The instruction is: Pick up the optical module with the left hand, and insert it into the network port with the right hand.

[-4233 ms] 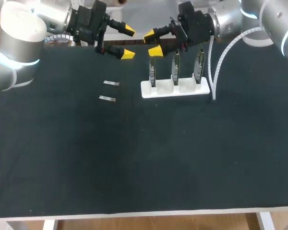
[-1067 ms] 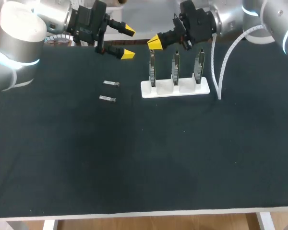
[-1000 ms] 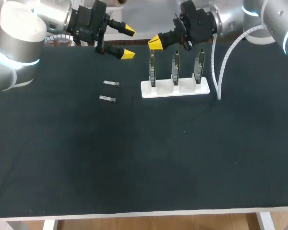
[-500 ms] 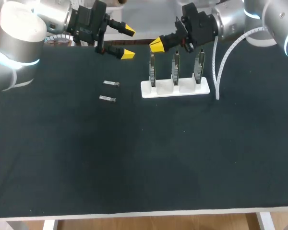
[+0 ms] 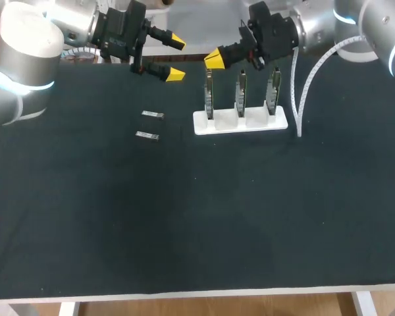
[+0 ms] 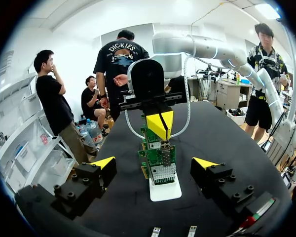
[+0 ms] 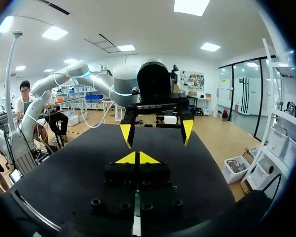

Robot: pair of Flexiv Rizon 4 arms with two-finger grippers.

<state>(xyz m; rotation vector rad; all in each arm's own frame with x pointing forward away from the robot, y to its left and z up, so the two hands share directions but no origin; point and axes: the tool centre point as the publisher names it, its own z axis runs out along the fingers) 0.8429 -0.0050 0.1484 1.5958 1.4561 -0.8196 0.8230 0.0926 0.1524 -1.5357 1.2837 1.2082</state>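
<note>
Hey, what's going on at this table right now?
Nothing is held yet. An optical module and a second module lie untouched on the black table. The left gripper hangs open near the table's far edge, beyond them. The right gripper is shut and empty, hovering by the tops of three upright circuit boards in a white stand.

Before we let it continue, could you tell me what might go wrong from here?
1. The right claw, shut and empty, hangs just above the leftmost board on the white stand; dropping could knock it.
2. The two optical modules lie close together, so the open left claw might nudge one while taking the other.
3. Both claws face each other closely and could collide at the handover.
</note>
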